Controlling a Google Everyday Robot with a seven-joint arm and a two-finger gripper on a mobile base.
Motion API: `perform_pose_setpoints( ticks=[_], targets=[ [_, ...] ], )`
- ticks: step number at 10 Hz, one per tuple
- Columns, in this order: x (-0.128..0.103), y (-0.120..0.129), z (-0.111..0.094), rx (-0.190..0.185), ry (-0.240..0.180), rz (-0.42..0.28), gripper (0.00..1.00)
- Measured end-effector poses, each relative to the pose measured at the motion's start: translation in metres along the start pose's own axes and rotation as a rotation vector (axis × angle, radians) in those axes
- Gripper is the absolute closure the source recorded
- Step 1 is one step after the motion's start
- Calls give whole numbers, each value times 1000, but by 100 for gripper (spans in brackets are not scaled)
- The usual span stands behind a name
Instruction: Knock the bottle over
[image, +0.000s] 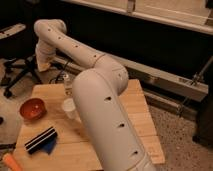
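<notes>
Wooden table (136, 116), end effector (44, 63) near bottle (68, 84)

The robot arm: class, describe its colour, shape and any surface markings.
The arm is off-white, built of thick, rounded tube segments joined by bulging elbows and dotted with small dark holes. No cables show. The gripper, at upper left near the bottle, looks tan.

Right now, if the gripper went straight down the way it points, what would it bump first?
Probably the wooden table near its far corner; the gripper hangs above it, and the bottle stands off to one side of that line. Depth is unclear.
</notes>
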Motion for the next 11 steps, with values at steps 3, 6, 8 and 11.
perform_pose_setpoints(
  ticks=[3,6,8,11],
  targets=[
    [42,23,17,-66,57,65,100],
    [95,57,21,-120,114,155,100],
    [139,101,17,-166,158,226,100],
    [193,171,-5,-170,184,359,99]
  ],
)
